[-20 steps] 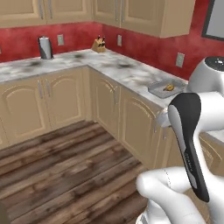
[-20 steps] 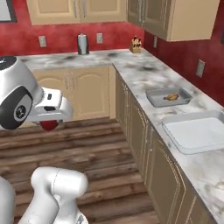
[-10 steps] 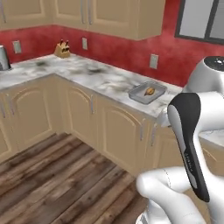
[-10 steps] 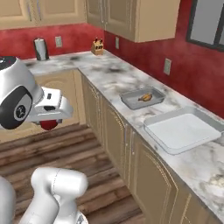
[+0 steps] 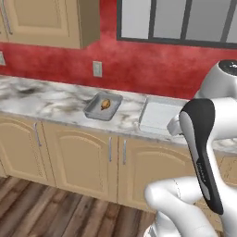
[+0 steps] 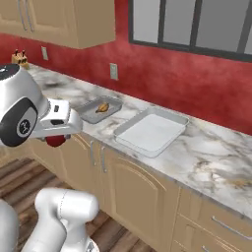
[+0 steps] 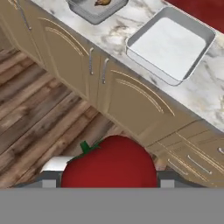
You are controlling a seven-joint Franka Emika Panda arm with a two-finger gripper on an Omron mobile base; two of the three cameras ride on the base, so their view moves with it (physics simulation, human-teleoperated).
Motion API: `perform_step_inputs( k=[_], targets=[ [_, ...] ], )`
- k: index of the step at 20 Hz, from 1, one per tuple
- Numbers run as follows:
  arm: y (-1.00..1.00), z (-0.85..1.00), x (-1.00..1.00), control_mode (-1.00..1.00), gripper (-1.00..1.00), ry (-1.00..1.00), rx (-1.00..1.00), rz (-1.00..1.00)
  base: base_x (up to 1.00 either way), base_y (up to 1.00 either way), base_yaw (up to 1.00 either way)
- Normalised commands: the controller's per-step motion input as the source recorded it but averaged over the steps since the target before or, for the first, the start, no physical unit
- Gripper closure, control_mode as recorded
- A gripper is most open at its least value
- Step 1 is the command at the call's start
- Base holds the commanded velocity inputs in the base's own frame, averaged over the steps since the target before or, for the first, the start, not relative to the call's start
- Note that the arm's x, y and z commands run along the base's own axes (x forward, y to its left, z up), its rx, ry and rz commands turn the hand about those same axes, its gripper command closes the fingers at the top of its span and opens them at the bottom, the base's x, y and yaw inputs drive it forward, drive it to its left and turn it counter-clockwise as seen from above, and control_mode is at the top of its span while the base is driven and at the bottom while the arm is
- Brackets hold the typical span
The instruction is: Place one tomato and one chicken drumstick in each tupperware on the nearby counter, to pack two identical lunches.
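From behind the arm on its left, the counter (image 5: 55, 104) is running across the frame, and on it a grey tray (image 5: 95, 112) is holding a brownish drumstick (image 5: 105, 104); just to the right of that tray an empty white container (image 5: 159, 116) is sitting against the red wall side. From the right-hand base camera, the same grey tray (image 6: 87, 112) with the drumstick (image 6: 103, 107) is lying to the left of the white container (image 6: 150, 132), and a bit of red, probably the tomato (image 6: 55, 141), is peeking out under the arm's hand, well short of the counter (image 6: 211, 152) edge and over the wooden floor. Looking along the hand, the gripper (image 7: 105, 181) is pinching the tomato (image 7: 109, 165) between its fingers, and the fingertips themselves are showing on both sides of the fruit; beyond it the white container (image 7: 199, 34) is sitting apart from the tray (image 7: 89, 13). The step in hand seems to be carrying a tomato toward a container. The next move calls for reaching out over the counter (image 7: 122, 24), centring the tomato above the chosen container and lowering it before letting go; which container should take it I cannot tell.
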Motion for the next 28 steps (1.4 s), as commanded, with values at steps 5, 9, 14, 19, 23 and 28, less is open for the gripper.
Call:
perform_step_inputs(
  k=[5, 9, 14, 19, 23, 28],
  targets=[
    [0.0, 0.0, 0.0, 1.0, 1.0, 0.0, 0.0, 0.0, 0.72, 0.82, -0.52],
    [0.0, 0.0, 0.0, 1.0, 1.0, 0.0, 0.0, 0.0, 0.67, 1.0, -0.4],
    [0.0, 0.0, 0.0, 1.0, 1.0, 0.0, 0.0, 0.0, 0.74, 0.66, -0.38],
    [0.0, 0.0, 0.0, 1.0, 1.0, 0.0, 0.0, 0.0, 0.65, 0.33, -0.35],
    [0.0, 0.0, 0.0, 1.0, 1.0, 0.0, 0.0, 0.0, 0.42, 0.38, -0.31],
    [0.0, 0.0, 0.0, 1.0, 1.0, 0.0, 0.0, 0.0, 0.19, 0.58, -0.28]
  ],
)
